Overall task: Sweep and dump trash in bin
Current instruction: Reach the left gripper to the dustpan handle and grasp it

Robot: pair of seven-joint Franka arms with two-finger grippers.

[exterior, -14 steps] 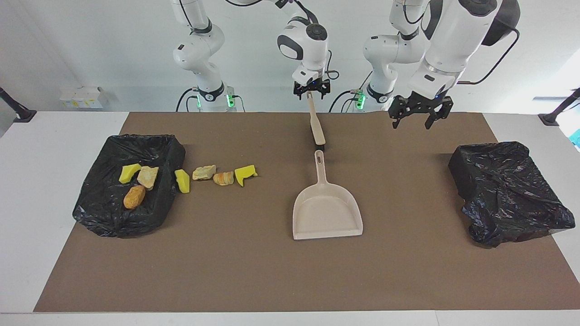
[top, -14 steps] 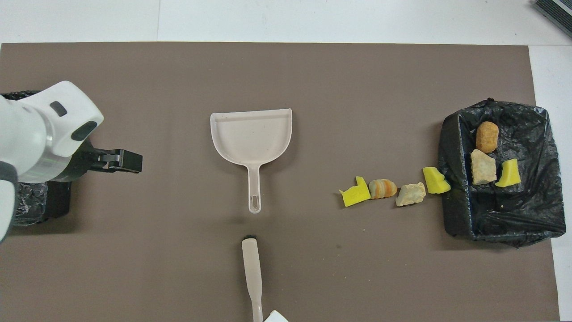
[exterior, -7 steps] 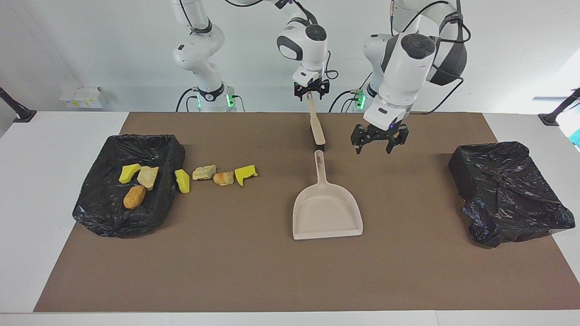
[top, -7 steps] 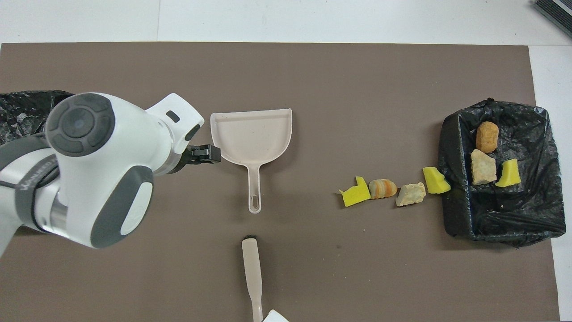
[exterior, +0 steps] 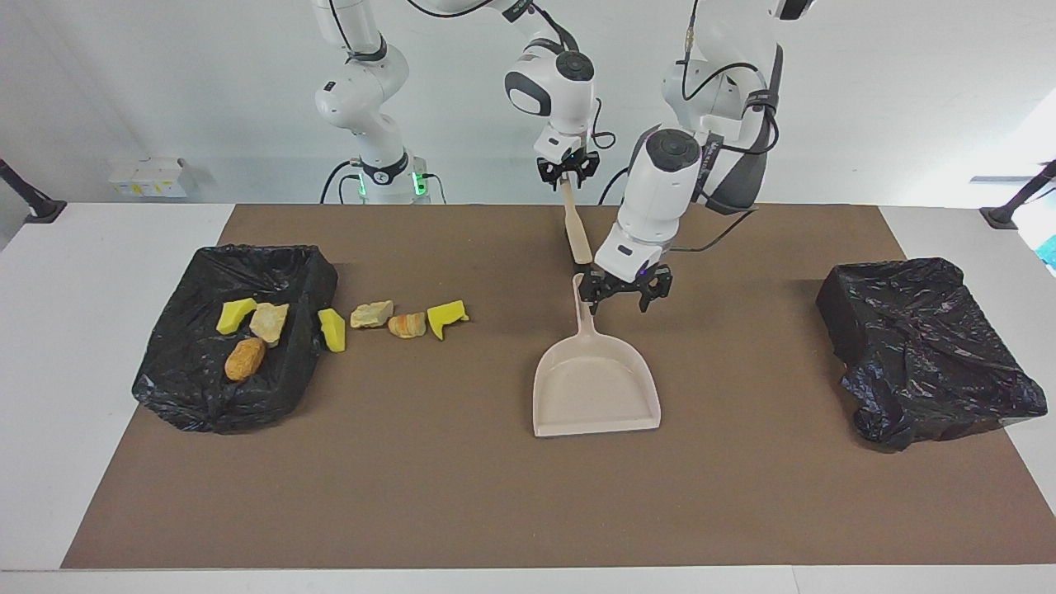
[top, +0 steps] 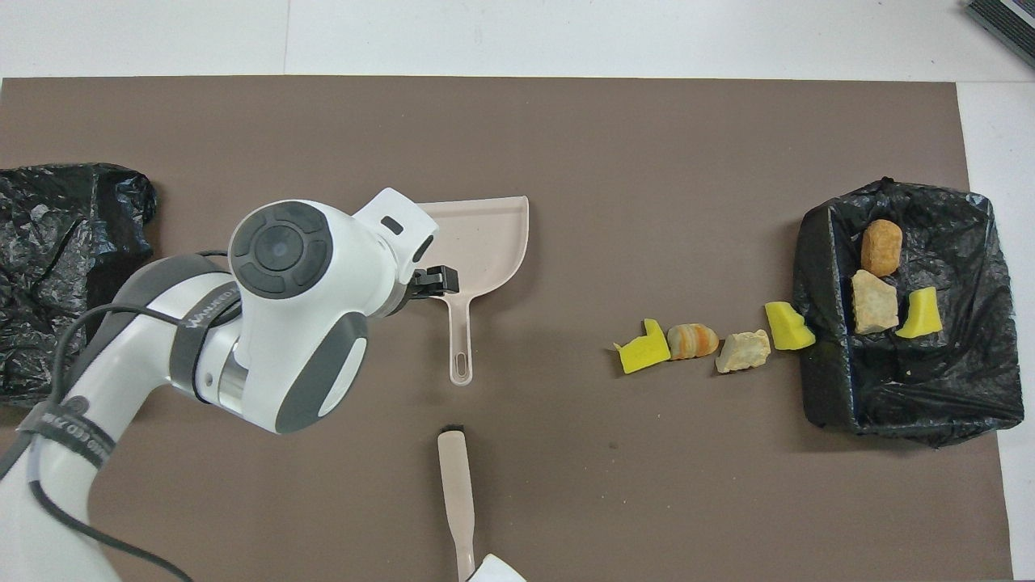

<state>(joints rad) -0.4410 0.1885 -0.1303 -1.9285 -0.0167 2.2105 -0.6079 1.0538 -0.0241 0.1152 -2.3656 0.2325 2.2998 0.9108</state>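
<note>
Brown mat on white surface. My left gripper has swung from frame right to dustpan handle, fingers open. Right gripper closing on brush. Trash mid-left, beside bin. Next: grasp dustpan.

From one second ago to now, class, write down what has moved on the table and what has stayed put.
The left gripper, open, swung from its own end of the table down over the handle of the dustpan; it holds nothing yet. The right gripper stayed at the top of the brush. Dustpan, brush, trash pieces and both bins did not move.
</note>
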